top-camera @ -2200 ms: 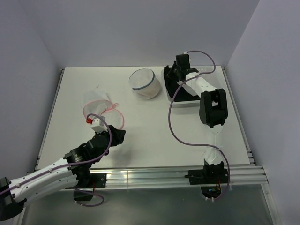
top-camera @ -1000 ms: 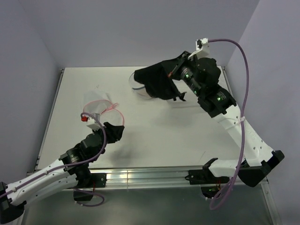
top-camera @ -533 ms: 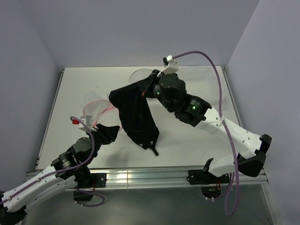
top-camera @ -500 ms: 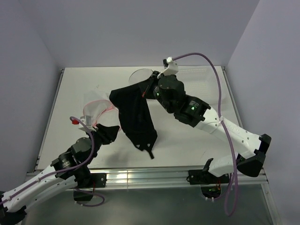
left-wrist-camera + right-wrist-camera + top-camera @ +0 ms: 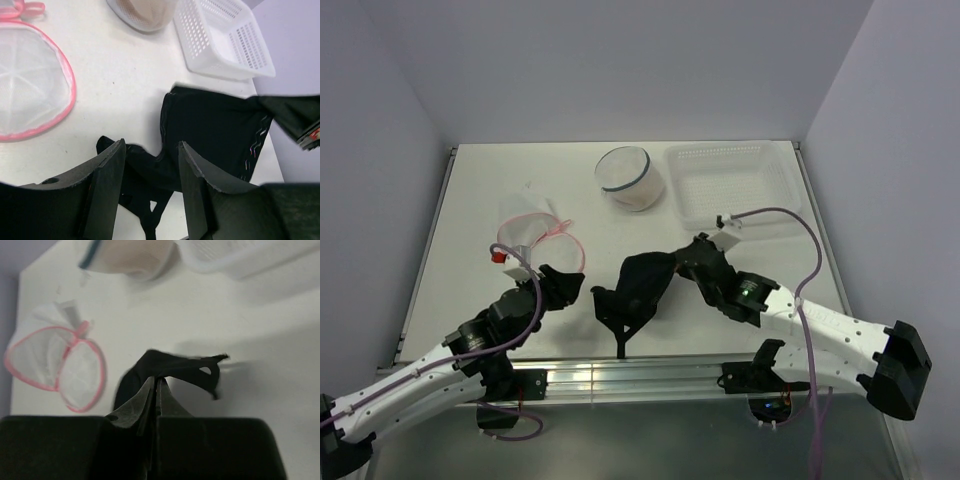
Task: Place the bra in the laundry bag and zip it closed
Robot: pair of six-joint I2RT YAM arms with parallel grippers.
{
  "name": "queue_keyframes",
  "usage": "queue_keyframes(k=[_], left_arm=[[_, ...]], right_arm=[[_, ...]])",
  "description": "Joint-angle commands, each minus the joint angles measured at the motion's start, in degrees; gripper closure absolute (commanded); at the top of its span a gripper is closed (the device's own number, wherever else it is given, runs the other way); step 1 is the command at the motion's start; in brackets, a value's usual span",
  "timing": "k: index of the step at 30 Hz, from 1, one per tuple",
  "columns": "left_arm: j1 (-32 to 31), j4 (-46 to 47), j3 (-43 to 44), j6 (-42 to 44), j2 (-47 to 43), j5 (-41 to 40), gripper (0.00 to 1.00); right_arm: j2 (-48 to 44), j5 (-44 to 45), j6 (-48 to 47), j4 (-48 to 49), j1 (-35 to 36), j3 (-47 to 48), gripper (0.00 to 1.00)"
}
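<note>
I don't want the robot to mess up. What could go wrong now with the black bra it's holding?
1. The right pincer grips only one edge of the bra, so it might slip free when moved.
2. A strap trails toward the near edge of the table and could snag there.
3. The open left pincer sits close to the bra, on the side of the laundry bag, so the cloth may catch on it.

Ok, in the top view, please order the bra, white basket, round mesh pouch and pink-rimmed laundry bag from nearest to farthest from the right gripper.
From the right gripper:
1. bra, held in it.
2. white basket, behind it, right.
3. round mesh pouch, far centre.
4. laundry bag, left side.
</note>
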Motion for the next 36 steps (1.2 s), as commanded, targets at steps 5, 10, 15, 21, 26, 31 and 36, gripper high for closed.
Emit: queue_keyframes(k=[5,10,15,21,26,31,36], left_arm=[[0.2,9.8,-3.7,-2.4,5.9,6.0,0.48],[0.2,16.1,-4.8,-3.2,11.5,9.2,0.49],[0.2,21.6,-5.0,-2.6,15.4,13.7,0.5],[0.1,24.7,-5.2,-0.8,18.1,18.7,0.5],[0.1,26.5,-5.7,-0.5,19.0,20.3,0.49],[0.1,28.5,-6.4,-1.2,21.0,22.0,0.49],[0.1,30.8,-7.5,-1.9,22.2,22.6,0.5]], right_arm=[[-12.2,5.7,7.0,3.0,-0.1,-13.8,1.0],[-16.0,12.1,9.6,-4.0,-0.2,-15.1,1.0],[-16.8,14.1,13.3,-7.7,-2.2,-16.6,1.0],[-14.2,9.3,11.0,-3.5,-5.2,-17.8,1.0],[-15.7,5.3,5.8,1.5,-5.2,-18.0,1.0],[-22.5,-4.2,-0.3,12.5,-3.9,-21.3,1.0],[-26.9,-13.1,-3.6,20.5,-3.5,-22.6,1.0]])
